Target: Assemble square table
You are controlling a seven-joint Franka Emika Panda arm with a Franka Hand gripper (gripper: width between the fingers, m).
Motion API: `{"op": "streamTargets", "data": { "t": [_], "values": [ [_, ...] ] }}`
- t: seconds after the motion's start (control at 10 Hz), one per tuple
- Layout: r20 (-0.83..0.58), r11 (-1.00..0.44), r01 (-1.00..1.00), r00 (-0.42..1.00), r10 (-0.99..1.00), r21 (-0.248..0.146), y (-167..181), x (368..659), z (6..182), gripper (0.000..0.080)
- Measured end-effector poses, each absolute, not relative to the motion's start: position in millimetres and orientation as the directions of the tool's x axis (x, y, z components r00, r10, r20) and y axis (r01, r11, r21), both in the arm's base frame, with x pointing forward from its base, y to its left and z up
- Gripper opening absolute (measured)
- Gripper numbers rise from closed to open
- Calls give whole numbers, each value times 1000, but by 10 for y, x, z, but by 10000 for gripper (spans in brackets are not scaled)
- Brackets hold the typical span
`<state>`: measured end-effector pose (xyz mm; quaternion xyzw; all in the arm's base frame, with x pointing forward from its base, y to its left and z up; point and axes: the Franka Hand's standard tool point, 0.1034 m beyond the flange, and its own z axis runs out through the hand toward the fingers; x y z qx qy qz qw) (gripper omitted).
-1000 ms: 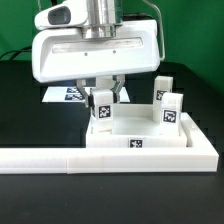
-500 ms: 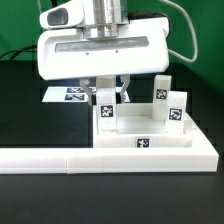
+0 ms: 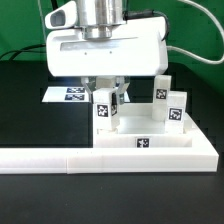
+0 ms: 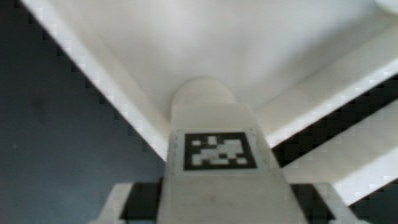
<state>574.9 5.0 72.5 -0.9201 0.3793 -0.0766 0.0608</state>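
The white square slab (image 3: 150,141) with a tag on its near side lies against the L-shaped rail (image 3: 100,157). Two tagged leg blocks (image 3: 167,105) stand upright at its two right corners. My gripper (image 3: 107,100) is shut on a third tagged leg block (image 3: 104,112), held upright with its lower end at the slab's near left part. In the wrist view the leg (image 4: 221,140) runs out from between my fingers (image 4: 134,203), with the slab (image 4: 267,50) beyond. Whether the leg sits in a socket is hidden.
The marker board (image 3: 68,95) lies on the black table behind the slab at the exterior view's left. The long rail runs along the front and up the exterior view's right side of the slab.
The gripper with the leg block has shifted a little toward the exterior view's right over the slab. The slab has also shifted a little that way.
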Motion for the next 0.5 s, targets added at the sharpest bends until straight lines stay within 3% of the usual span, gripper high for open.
{"op": "streamTargets", "data": {
  "t": [0.3,0.5],
  "values": [
    [16,-461,-866,467,-884,-194,61,5737,716,290],
    [5,-419,-886,427,-904,-197,62,5736,716,290]
  ]
}}
